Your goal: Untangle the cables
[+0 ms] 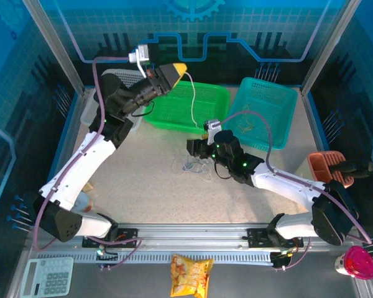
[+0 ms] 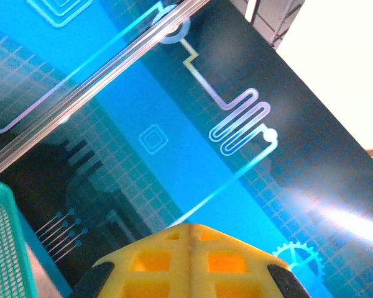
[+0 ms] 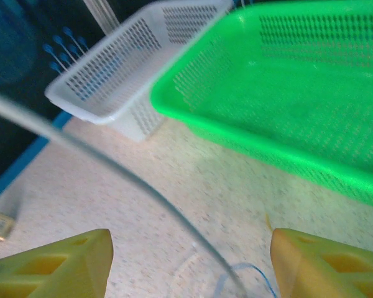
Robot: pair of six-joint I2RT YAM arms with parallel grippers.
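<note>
Pinching a pale cable (image 1: 193,102) in the clenched left gripper (image 1: 180,68), holding it high to dangle beneath, clear of the clump (image 1: 196,165); hovering the released right gripper (image 3: 189,267) beside that clump.

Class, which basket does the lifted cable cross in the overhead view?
The green basket, the middle one; the cable hanging from the left gripper runs across it.

Spread yellow fingers (image 3: 56,267), grey cable (image 3: 155,198) arcing between them, green basket (image 3: 286,93) and white basket (image 3: 112,68) beyond.
</note>
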